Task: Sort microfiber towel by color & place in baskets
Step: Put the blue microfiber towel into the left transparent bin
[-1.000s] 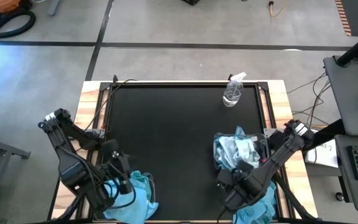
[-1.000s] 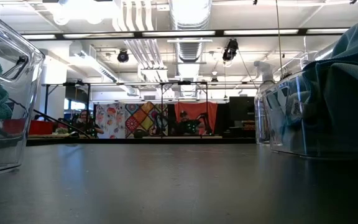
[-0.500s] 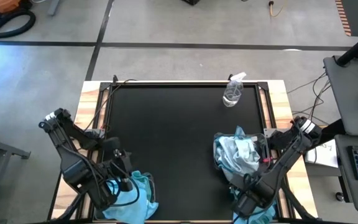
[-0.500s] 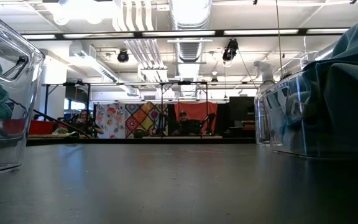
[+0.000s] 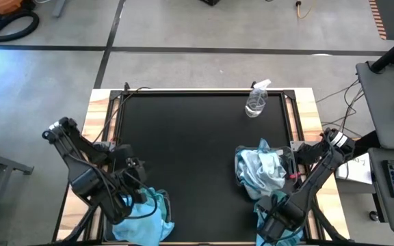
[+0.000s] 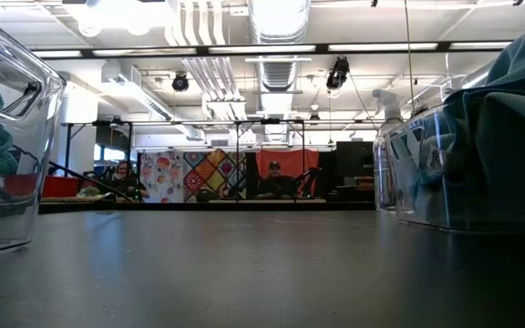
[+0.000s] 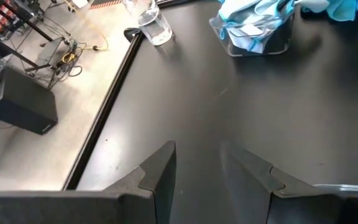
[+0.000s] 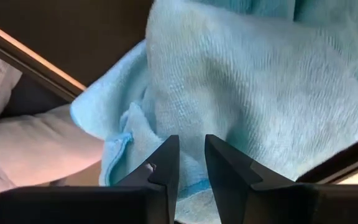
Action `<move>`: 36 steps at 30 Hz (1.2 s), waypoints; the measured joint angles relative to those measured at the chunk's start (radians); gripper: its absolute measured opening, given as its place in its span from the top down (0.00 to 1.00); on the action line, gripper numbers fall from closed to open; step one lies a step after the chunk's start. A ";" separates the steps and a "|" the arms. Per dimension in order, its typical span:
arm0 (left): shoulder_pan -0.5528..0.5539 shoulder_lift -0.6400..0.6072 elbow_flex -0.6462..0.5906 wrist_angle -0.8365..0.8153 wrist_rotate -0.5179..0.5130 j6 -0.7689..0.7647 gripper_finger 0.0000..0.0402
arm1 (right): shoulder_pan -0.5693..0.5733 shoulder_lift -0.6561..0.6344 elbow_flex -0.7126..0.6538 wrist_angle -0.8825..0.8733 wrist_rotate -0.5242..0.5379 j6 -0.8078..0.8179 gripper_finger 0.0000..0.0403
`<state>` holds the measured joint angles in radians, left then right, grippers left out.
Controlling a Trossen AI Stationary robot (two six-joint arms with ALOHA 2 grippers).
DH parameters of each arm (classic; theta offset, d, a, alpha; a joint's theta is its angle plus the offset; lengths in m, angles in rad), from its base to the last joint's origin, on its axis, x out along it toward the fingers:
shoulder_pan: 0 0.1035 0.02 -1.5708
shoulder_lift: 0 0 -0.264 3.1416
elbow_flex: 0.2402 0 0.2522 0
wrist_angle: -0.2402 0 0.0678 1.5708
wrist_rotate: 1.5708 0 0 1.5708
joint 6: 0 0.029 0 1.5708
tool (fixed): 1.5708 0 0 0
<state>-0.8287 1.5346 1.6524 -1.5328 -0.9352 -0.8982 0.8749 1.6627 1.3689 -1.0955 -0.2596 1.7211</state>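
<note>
My right pincer (image 8: 190, 163) hangs parted and empty just above a turquoise towel (image 8: 253, 87); my left pincer (image 7: 199, 169), likewise parted, holds nothing; the pale-towel basket (image 7: 253, 34) sits well ahead of it.

My left gripper (image 5: 137, 205) sits by the towels (image 5: 148, 213) front-left; 1 basket (image 5: 260, 169) center-right, bottle (image 5: 256, 101) behind it.
</note>
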 joint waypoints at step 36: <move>0.006 -0.037 0.000 -0.021 0.000 -0.024 0.72 | -0.013 0.003 -0.161 0.136 0.103 -0.065 0.89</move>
<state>-0.8227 1.4974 1.6524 -1.5539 -0.9348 -0.9222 0.8618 1.6653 1.2079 -0.9600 -0.1562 1.6559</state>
